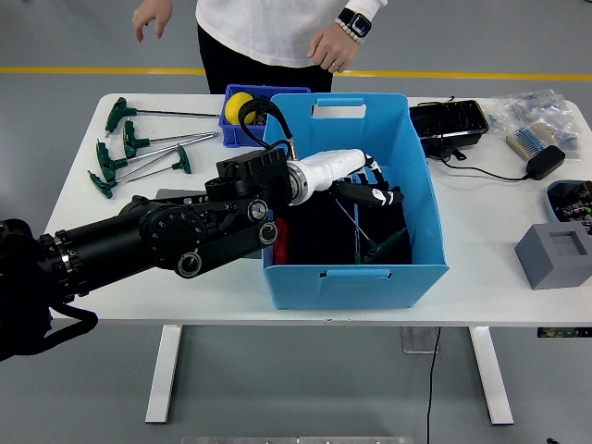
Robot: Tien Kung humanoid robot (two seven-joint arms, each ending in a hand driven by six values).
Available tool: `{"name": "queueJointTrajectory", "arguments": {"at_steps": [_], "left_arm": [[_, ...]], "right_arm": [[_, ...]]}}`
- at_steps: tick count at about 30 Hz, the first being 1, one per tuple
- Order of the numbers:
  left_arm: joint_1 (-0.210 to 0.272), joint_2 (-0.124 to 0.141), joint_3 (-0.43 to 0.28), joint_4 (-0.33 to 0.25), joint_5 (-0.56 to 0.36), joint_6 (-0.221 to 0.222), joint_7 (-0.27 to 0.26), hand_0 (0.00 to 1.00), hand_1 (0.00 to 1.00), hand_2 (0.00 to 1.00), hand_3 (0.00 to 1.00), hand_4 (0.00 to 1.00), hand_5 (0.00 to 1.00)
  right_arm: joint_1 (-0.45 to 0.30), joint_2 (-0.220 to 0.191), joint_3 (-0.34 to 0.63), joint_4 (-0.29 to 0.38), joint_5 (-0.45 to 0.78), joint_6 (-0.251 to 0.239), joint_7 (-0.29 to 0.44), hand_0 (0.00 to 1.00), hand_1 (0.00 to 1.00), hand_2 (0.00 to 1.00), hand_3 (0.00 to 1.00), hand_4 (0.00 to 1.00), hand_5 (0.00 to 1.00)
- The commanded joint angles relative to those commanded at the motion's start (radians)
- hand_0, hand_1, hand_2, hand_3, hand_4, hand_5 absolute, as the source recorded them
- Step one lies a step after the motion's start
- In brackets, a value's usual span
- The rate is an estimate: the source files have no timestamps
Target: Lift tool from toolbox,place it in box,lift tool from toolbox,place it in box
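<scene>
We reach our left hand [365, 188] in over the left wall of the blue box [407, 148], which stands at the middle of the table [481, 277]; whether its fingers are spread or closed we cannot tell. A green-handled tool [370, 236] lies tilted inside the box toward its near right corner, just beside the hand. More green-handled T-wrenches [129, 153] lie near the table's far left corner. A person's hands hang above the far edge.
</scene>
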Motion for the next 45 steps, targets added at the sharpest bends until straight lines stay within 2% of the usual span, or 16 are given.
{"name": "queueJointTrajectory", "arguments": {"at_steps": [3, 5, 8, 11, 14, 15, 18, 19, 24, 25, 30, 31, 34, 37, 40, 45], "left_arm": [[0.034, 0.000, -0.052, -0.023, 0.123, 0.031, -0.016, 0.361, 0.525, 0.650, 0.769, 0.854, 0.914], [0.079, 0.006, -0.114, -0.047, 0.202, 0.058, -0.032, 0.361, 0.525, 0.650, 0.769, 0.854, 0.914], [0.149, 0.034, -0.223, -0.087, 0.326, 0.070, -0.038, 0.372, 0.525, 0.651, 0.760, 0.862, 0.924], [0.245, 0.073, -0.349, -0.151, 0.335, 0.071, -0.038, 0.372, 0.525, 0.651, 0.760, 0.862, 0.924], [0.325, 0.096, -0.462, -0.197, 0.296, 0.077, -0.045, 0.375, 0.523, 0.642, 0.746, 0.861, 0.925], [0.374, 0.105, -0.514, -0.219, 0.248, 0.089, -0.057, 0.375, 0.523, 0.642, 0.746, 0.861, 0.925], [0.468, 0.114, -0.621, -0.246, 0.150, 0.095, -0.087, 0.375, 0.523, 0.642, 0.746, 0.861, 0.925], [0.505, 0.117, -0.659, -0.258, 0.120, 0.093, -0.109, 0.459, 0.535, 0.664, 0.732, 0.858, 0.919], [0.679, 0.120, -0.856, -0.302, -0.001, 0.091, -0.208, 0.459, 0.535, 0.664, 0.732, 0.858, 0.919], [0.716, 0.117, -0.895, -0.307, -0.035, 0.095, -0.225, 0.644, 0.663, 0.733, 0.732, 0.862, 0.904], [0.860, 0.115, -1.037, -0.324, -0.128, 0.055, -0.309, 0.644, 0.663, 0.733, 0.732, 0.862, 0.904], [0.886, 0.113, -1.060, -0.325, -0.145, 0.057, -0.331, 0.764, 0.788, 0.789, 0.739, 0.867, 0.903], [0.951, 0.108, -1.097, -0.326, -0.220, 0.076, -0.395, 0.764, 0.788, 0.789, 0.739, 0.867, 0.903], [0.982, 0.096, -1.119, -0.319, -0.274, 0.099, -0.441, 0.774, 0.802, 0.804, 0.746, 0.871, 0.896], [0.976, 0.079, -1.142, -0.308, -0.219, 0.108, -0.456, 0.774, 0.802, 0.804, 0.746, 0.871, 0.896], [0.961, 0.070, -1.141, -0.292, -0.205, 0.099, -0.472, 0.787, 0.816, 0.832, 0.752, 0.869, 0.890]], "right_arm": [[-0.002, 0.001, 0.004, 0.000, 0.001, -0.001, 0.000, 0.618, 0.588, 0.670, 0.575, 0.834, 0.688], [-0.004, 0.002, 0.005, 0.000, 0.005, -0.002, 0.001, 0.618, 0.588, 0.670, 0.575, 0.834, 0.688], [-0.007, 0.003, 0.010, 0.000, 0.005, -0.002, 0.002, 0.618, 0.588, 0.671, 0.575, 0.834, 0.688], [-0.013, 0.006, 0.020, 0.000, 0.004, -0.003, 0.003, 0.618, 0.588, 0.671, 0.575, 0.834, 0.688], [-0.017, 0.007, 0.027, 0.000, 0.002, -0.003, 0.003, 0.617, 0.589, 0.671, 0.574, 0.834, 0.688], [-0.020, 0.008, 0.032, 0.000, -0.003, -0.003, 0.004, 0.617, 0.589, 0.671, 0.574, 0.834, 0.688], [-0.022, 0.011, 0.044, 0.000, -0.014, -0.004, 0.001, 0.617, 0.589, 0.671, 0.574, 0.834, 0.688], [-0.022, 0.012, 0.045, 0.000, -0.016, -0.004, 0.001, 0.618, 0.589, 0.672, 0.574, 0.834, 0.688], [-0.020, 0.014, 0.056, 0.000, -0.025, -0.005, 0.000, 0.618, 0.589, 0.672, 0.574, 0.834, 0.688], [-0.020, 0.015, 0.058, 0.000, -0.025, -0.005, -0.001, 0.617, 0.589, 0.672, 0.574, 0.834, 0.689], [-0.025, 0.022, 0.081, 0.000, -0.051, -0.004, -0.008, 0.617, 0.589, 0.672, 0.574, 0.834, 0.689], [-0.025, 0.023, 0.082, 0.000, -0.054, -0.004, -0.009, 0.618, 0.588, 0.673, 0.574, 0.833, 0.688], [-0.027, 0.025, 0.087, 0.000, -0.058, -0.004, -0.010, 0.618, 0.588, 0.673, 0.574, 0.833, 0.688], [-0.030, 0.026, 0.091, 0.000, -0.061, -0.002, -0.011, 0.618, 0.588, 0.672, 0.573, 0.833, 0.687], [-0.028, 0.028, 0.088, 0.000, -0.060, -0.002, -0.011, 0.618, 0.588, 0.672, 0.573, 0.833, 0.687], [-0.022, 0.027, 0.085, 0.000, -0.061, -0.001, -0.012, 0.617, 0.588, 0.672, 0.572, 0.829, 0.688]]}}
